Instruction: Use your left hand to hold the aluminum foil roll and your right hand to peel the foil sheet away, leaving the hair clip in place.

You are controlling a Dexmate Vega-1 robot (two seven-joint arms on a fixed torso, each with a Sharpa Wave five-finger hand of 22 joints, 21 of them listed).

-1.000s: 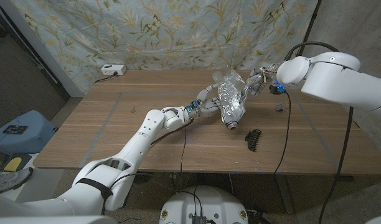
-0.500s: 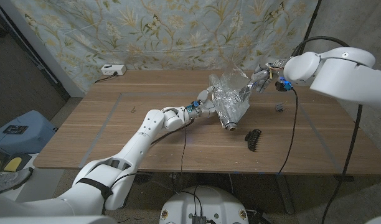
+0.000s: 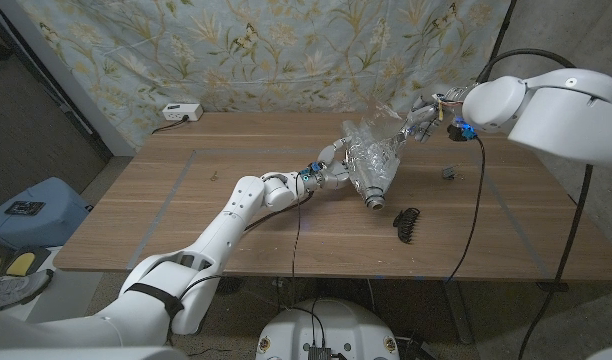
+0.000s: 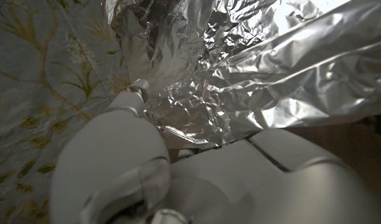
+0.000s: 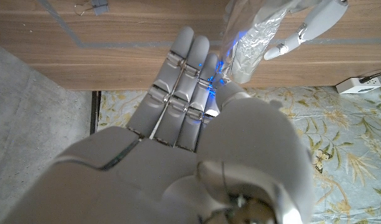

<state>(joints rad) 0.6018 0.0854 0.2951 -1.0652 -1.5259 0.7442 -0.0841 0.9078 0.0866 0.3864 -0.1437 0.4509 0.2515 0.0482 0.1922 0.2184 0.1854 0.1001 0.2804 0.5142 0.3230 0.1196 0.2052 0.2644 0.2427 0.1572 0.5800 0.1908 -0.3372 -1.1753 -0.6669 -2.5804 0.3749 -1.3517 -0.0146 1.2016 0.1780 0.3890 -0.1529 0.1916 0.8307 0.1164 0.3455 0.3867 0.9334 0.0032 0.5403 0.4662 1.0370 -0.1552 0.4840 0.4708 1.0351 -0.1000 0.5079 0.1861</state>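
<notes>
The aluminum foil roll [image 3: 372,184] lies on the wooden table [image 3: 186,220], right of centre, one end toward the front. My left hand [image 3: 331,166] grips it from its left side. A crumpled foil sheet [image 3: 378,140] rises off the roll toward the back right, where my right hand [image 3: 426,112] pinches its far edge above the table. Up close, the sheet [image 4: 259,68] spreads wrinkled over my left hand [image 4: 116,155]. Foil [image 5: 253,31] sits between my right hand's [image 5: 190,112] thumb and fingers. The black hair clip [image 3: 407,223] lies on the table in front of the roll, apart from both hands.
A small grey clip [image 3: 448,172] lies on the table under my right forearm; it also shows from the wrist [image 5: 100,7]. A white power strip [image 3: 180,112] sits at the back left corner. A floral cloth [image 3: 286,50] hangs behind the table.
My right hand has risen and moved right and back, drawing the foil sheet out from the roll. My left hand keeps its grip; the hair clip has stayed put.
</notes>
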